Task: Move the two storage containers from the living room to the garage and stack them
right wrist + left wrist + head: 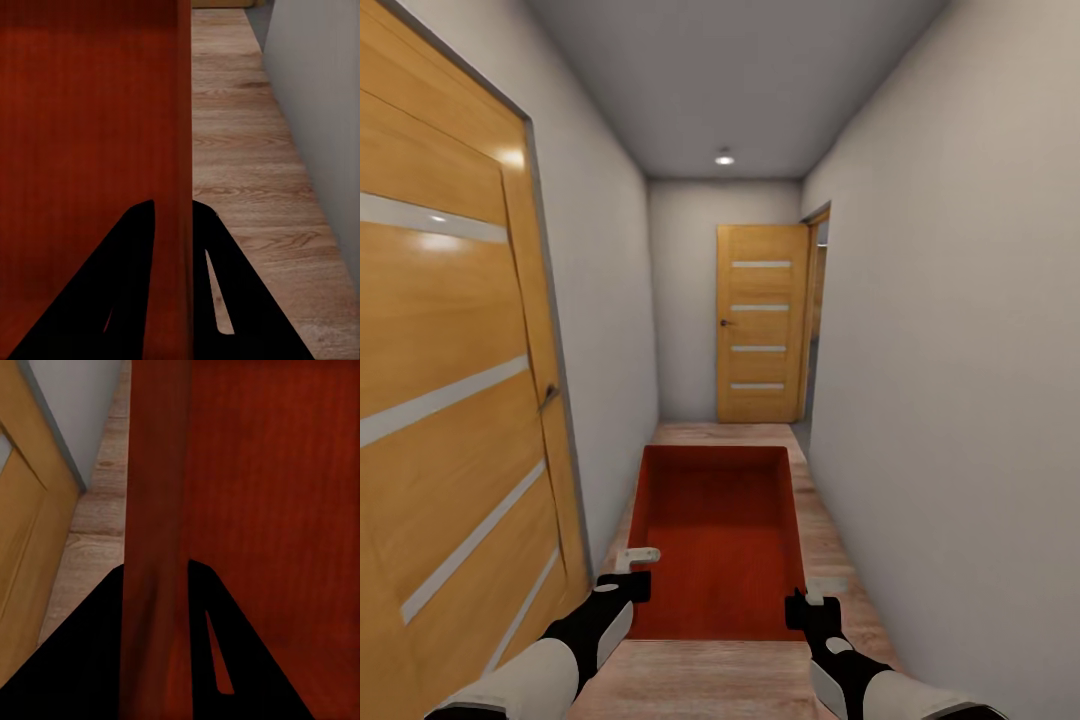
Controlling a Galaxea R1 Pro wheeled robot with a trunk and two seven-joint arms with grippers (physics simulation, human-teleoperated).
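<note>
The left gripper (628, 584) and right gripper (806, 604) each clamp a side wall of one storage container (715, 540), carried above the wood floor (700, 685). A narrow corridor: near door (450, 400) at left, far door (762, 322) ahead.

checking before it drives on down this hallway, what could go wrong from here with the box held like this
1. The storage container is held by thin side walls alone, the left pincer and right pincer each clamped on one; a jolt might let a wall slip.
2. The hallway is narrow: the wooden door at the left and the grey wall at the right stand near the container's sides, so a drift in steering could knock it.
</note>
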